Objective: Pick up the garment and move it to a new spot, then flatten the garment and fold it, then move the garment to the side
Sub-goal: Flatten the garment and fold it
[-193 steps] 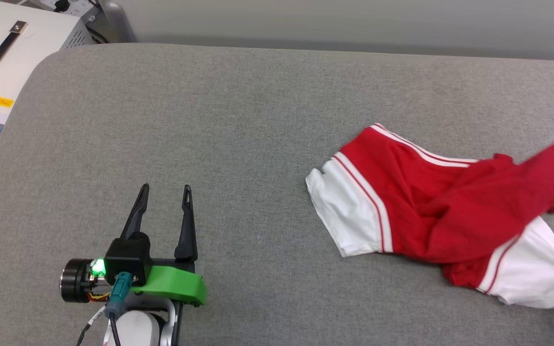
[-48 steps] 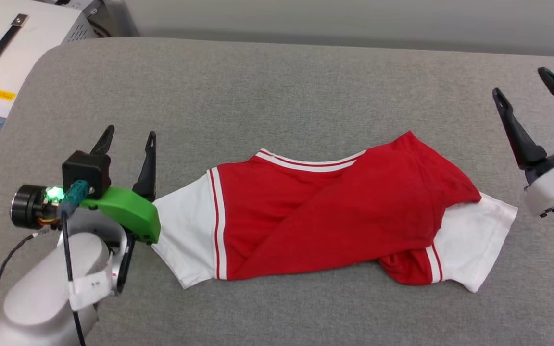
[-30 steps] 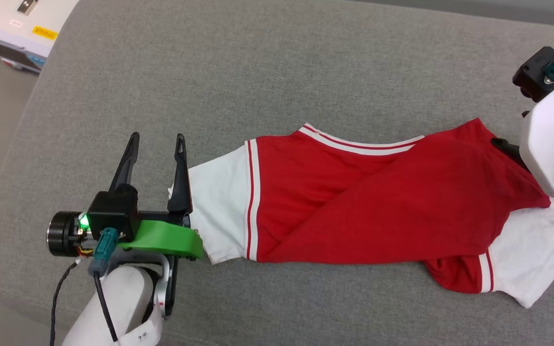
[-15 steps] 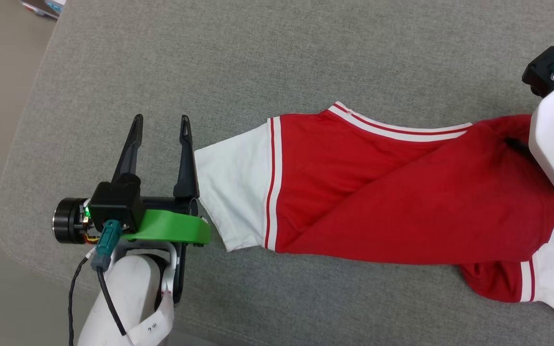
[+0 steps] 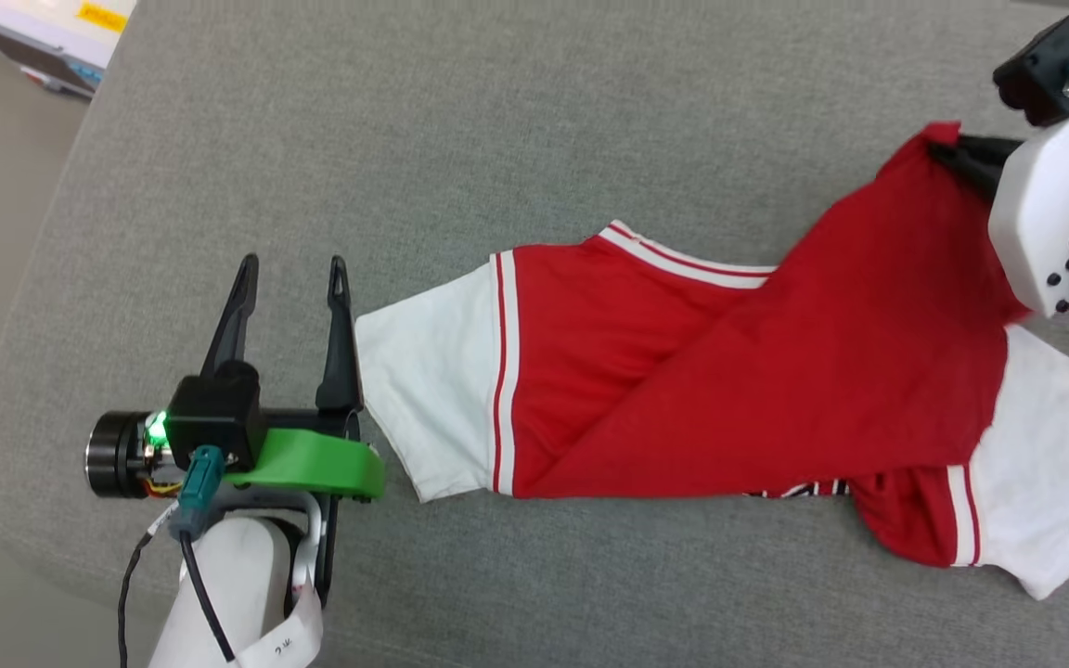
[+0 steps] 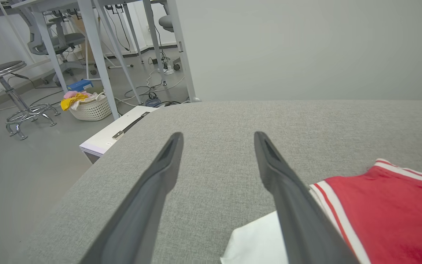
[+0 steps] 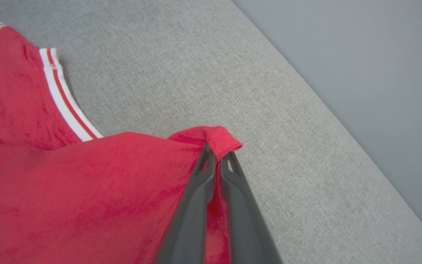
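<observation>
Garment [image 5: 729, 390] twisted on the grey pad [image 5: 497, 111], centre to 3 o'clock | right gripper [image 7: 217, 156] pinches its red corner at 1 o'clock | left gripper [image 5: 291, 269] spread, empty, at 9 o'clock beside the white sleeve [image 5: 423, 371] | we judge flattening; next we draw that corner out.

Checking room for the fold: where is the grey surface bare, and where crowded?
Bare: the wide strip of surface beyond the garment and left gripper, and a narrower strip along its near edge. Crowded: middle and right, where the right gripper pinches the garment's red corner.
</observation>
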{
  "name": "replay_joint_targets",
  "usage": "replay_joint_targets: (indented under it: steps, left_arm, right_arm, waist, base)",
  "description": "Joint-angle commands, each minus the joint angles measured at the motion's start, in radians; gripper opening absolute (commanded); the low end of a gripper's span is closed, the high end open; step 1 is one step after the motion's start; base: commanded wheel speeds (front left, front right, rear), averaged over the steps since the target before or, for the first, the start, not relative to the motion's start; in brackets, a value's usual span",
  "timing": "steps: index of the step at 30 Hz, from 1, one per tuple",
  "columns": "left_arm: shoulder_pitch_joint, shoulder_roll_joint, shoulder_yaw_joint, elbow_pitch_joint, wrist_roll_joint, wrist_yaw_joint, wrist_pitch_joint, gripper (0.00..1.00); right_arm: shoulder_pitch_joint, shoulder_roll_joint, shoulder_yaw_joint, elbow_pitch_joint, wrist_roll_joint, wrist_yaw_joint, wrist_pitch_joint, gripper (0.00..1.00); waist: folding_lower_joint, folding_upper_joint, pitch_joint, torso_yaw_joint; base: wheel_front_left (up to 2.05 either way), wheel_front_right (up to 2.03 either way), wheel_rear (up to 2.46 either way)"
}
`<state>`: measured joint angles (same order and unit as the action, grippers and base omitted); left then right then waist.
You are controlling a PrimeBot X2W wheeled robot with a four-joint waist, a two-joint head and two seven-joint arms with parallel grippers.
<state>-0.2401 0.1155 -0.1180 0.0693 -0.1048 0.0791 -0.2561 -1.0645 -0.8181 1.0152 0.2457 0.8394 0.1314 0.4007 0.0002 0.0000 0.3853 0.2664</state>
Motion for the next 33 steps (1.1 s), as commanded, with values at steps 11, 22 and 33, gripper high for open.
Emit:
replay_joint_targets:
  steps: [11, 22, 33]
  left_arm:
    - [0.125, -0.011, 0.042, 0.022, 0.030, -0.017, -0.006, 1.00]
    - [0.210, -0.006, 0.079, 0.037, 0.042, -0.024, -0.006, 1.00]
    - [0.210, -0.026, 0.052, 0.011, 0.065, -0.012, -0.006, 1.00]
  right_arm:
    - [0.221, -0.149, -0.150, -0.325, -0.017, -0.001, -0.112, 0.00]
    - [0.869, -0.068, -0.422, -0.488, -0.101, -0.001, -0.056, 0.00]
    - [1.181, 0.126, -0.550, -0.269, -0.147, -0.001, -0.052, 0.00]
  waist:
    - [-0.0002, 0.0000, -0.185, -0.104]
    - [-0.0002, 0.0000, -0.263, -0.188]
    - [-0.0002, 0.0000, -0.218, -0.185]
  base:
    - [0.00, 0.00, 0.00]
    - [0.00, 0.00, 0.00]
    - [0.00, 0.00, 0.00]
